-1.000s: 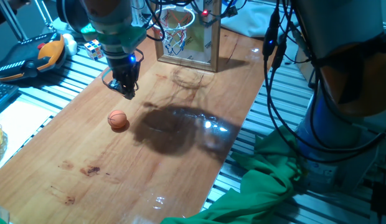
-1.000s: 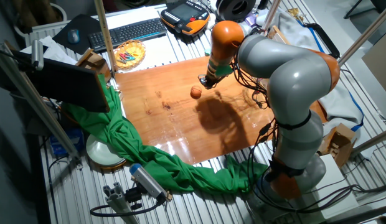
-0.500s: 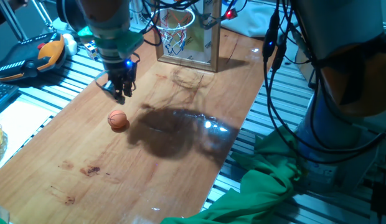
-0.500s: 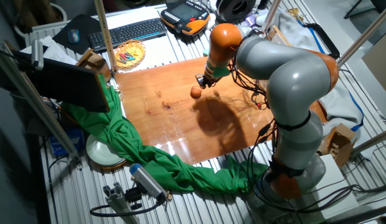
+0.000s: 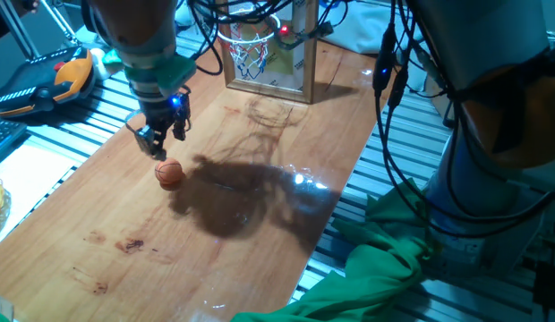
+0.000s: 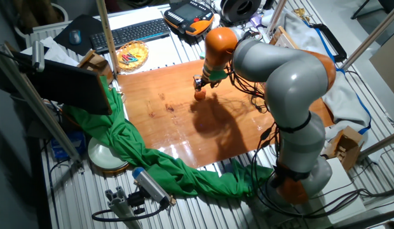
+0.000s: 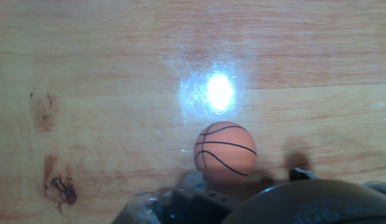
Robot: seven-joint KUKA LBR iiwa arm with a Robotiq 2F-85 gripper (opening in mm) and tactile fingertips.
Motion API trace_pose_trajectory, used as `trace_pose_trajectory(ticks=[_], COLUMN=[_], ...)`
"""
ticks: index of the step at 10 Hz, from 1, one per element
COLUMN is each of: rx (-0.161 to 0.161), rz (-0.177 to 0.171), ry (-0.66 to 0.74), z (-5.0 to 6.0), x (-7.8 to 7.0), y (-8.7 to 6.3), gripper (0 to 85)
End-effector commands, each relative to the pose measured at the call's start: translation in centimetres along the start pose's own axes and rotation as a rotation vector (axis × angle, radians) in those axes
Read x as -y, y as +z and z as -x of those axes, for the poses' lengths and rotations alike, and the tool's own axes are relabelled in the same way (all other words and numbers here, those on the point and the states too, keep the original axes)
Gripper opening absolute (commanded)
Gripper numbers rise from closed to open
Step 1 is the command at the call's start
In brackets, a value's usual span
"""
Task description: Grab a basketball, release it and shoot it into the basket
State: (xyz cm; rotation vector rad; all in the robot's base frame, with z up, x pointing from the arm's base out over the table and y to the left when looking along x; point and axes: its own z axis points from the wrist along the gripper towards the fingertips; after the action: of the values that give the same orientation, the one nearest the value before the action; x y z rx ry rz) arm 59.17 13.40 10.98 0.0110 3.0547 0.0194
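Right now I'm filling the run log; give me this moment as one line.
phase: approach | gripper: above basketball, not holding | ball: on table | basket: empty

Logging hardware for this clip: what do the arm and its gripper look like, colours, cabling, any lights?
The arm has bulky, rounded grey links with orange bands at the joints, one orange section just above the wrist. Black cables hang loosely along it. The wrist housing is teal-green in one fixed view. The gripper is small, black and two-fingered, with a blue light glowing on its body.
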Motion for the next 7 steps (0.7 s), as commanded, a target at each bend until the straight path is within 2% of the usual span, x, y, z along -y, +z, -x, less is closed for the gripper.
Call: trace_pose_trajectory(ticks=[1,7], rx=[-0.005,-0.014], rz=[0.000,0.009], ry=[-0.003,-0.002], z=[0.2,1.3], x=[0.0,-0.5], y=[0.3,3.5], gripper=[85.0,85.0])
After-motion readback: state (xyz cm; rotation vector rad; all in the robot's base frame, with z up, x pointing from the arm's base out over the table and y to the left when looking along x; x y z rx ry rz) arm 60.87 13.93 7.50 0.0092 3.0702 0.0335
